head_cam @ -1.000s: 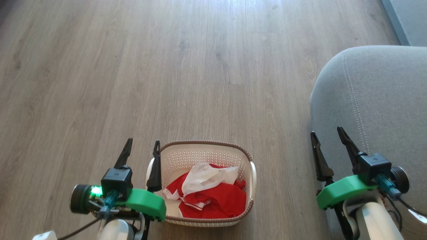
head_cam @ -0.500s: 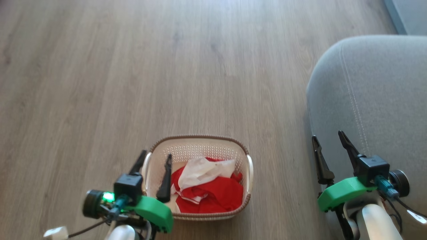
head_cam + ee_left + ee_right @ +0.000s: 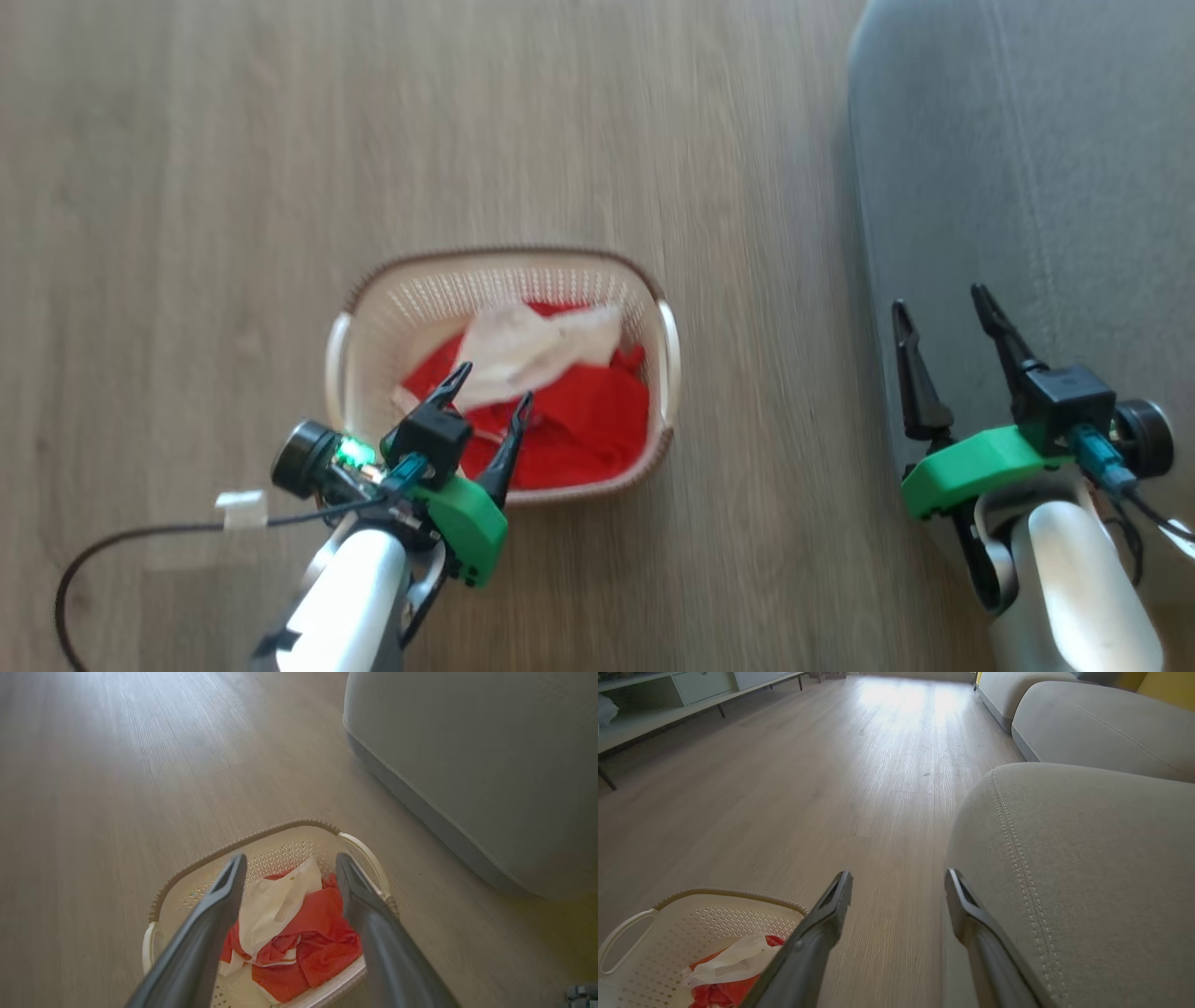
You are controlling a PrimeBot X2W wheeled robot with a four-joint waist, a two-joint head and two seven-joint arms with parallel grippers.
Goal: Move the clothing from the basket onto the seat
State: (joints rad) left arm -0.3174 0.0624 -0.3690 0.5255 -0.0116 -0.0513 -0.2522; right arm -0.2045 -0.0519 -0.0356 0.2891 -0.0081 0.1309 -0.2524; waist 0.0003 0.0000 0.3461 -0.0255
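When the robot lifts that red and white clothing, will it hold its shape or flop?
Probably flop: the clothing lies crumpled in folds in the basket, so it should drape from the left gripper. It looks thin, so likely light. A dangling end might catch the rim.

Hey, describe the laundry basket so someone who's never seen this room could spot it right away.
Start at the big grey seat on the right of the head view; on the wood floor just left of it sits the basket. It is small, cream-white and perforated, with a brown rim, white side handles and red-and-white clothing inside.
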